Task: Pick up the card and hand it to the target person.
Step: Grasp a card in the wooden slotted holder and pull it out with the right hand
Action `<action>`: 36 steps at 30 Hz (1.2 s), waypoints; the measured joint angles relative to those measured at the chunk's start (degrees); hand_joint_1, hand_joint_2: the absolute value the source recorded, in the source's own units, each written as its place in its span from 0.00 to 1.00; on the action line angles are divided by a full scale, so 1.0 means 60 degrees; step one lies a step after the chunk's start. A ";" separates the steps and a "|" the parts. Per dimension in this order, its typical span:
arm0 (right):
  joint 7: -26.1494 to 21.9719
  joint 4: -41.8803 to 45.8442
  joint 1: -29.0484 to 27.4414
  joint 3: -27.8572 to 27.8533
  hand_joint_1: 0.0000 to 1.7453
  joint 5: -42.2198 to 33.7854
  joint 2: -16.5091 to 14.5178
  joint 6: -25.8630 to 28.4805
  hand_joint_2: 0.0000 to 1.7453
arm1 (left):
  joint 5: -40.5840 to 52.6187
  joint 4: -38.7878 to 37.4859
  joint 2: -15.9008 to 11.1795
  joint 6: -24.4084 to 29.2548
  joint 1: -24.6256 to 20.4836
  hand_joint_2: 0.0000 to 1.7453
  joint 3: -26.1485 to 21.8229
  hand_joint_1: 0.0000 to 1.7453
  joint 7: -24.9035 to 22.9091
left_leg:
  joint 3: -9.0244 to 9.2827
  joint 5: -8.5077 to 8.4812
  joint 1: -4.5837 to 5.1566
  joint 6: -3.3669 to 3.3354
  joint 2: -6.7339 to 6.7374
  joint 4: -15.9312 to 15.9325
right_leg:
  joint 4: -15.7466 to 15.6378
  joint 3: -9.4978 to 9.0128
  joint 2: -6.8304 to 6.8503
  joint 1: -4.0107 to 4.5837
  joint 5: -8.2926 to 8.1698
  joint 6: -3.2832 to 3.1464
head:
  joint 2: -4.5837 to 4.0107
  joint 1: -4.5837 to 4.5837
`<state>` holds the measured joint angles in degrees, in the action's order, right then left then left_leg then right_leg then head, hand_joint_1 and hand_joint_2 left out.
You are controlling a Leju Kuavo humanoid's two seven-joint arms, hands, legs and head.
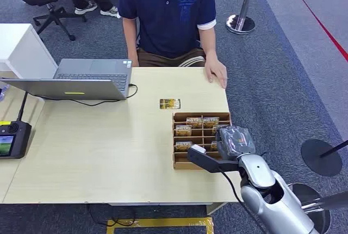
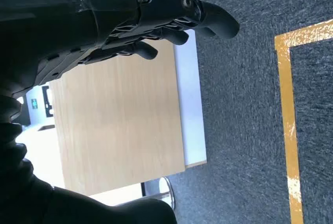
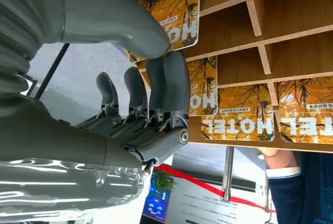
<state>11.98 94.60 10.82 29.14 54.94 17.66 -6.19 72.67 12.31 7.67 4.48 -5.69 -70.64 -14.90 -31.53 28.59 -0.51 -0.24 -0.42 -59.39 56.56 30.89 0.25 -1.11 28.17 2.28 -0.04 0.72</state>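
Several yellow HOTEL cards [image 1: 183, 130] stand in a wooden slotted box [image 1: 179, 163] at the table's right side. One more card [image 1: 169, 103] lies flat on the table beyond the box. My right hand [image 1: 235, 141] hovers over the box's right end. In the right wrist view its thumb and curled fingers [image 3: 168, 78] meet at the edge of a card [image 3: 204, 86] in a slot [image 3: 251, 41]; a grip is not clear. The person [image 1: 172, 11] in a blue polo sits across the table, one hand [image 1: 216, 73] on the edge. My left hand [image 2: 157, 26] hangs beside the table [image 2: 117, 120], fingers stretched and holding nothing.
An open laptop [image 1: 82, 79] with a cable sits at the back left, and a black device [image 1: 12, 139] at the left edge. A stanchion base [image 1: 240, 23] and a black round base [image 1: 321, 156] stand on the carpet. Yellow floor tape [image 2: 289, 104] runs beside the table.
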 joint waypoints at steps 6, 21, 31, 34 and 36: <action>0.0000 -0.0005 -0.0082 0.0001 0.59 -0.0033 -0.0001 -0.0025 1.00 | -0.0001 0.0000 0.0000 0.0000 0.0000 1.00 0.0000 0.00 0.0021 | -0.0002 0.0000 0.0000 0.0000 0.0000 0.0000 | 0.0000 0.0000 0.0001 0.0000 0.0000 0.0000 | 0.0000 0.0001; -0.0055 -0.0015 -0.0220 0.0000 0.84 -0.0089 0.0017 -0.0033 1.00 | 0.0000 0.0000 0.0000 0.0000 0.0000 1.00 0.0000 0.00 0.0046 | -0.0002 0.0000 0.0000 0.0000 0.0001 0.0000 | 0.0000 0.0001 -0.0001 0.0000 0.0000 0.0000 | 0.0000 0.0000; -0.0066 -0.0015 -0.0194 0.0002 1.00 -0.0084 0.0007 -0.0017 1.00 | -0.0013 0.0000 0.0000 -0.0038 0.0000 0.25 -0.0001 0.00 0.0090 | -0.0002 0.0000 0.0000 0.0000 0.0001 0.0000 | 0.0000 0.0000 0.0000 0.0000 0.0000 0.0000 | 0.0000 0.0000; -0.0081 -0.0015 -0.0195 0.0000 1.00 -0.0054 0.0006 0.0027 1.00 | -0.0005 0.0000 0.0000 -0.0097 0.0000 1.00 0.0000 0.00 0.0268 | -0.0001 0.0000 0.0000 0.0000 0.0001 0.0000 | 0.0000 -0.0001 0.0000 0.0000 0.0000 0.0000 | 0.0000 0.0000; -0.0088 -0.0015 -0.0199 0.0000 1.00 -0.0029 0.0005 0.0056 1.00 | 0.0000 0.0000 0.0000 -0.0117 0.0000 1.00 0.0000 0.00 0.0328 | -0.0001 0.0000 0.0000 0.0000 0.0001 0.0000 | 0.0000 0.0000 0.0000 0.0000 0.0000 0.0000 | 0.0000 0.0000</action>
<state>11.45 94.51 9.63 29.14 54.76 17.69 -5.85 72.67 12.31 7.67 3.78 -5.69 -70.64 -12.93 -31.54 28.59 -0.51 -0.24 -0.41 -59.39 56.56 30.88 0.25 -1.11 28.17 2.28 -0.04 0.72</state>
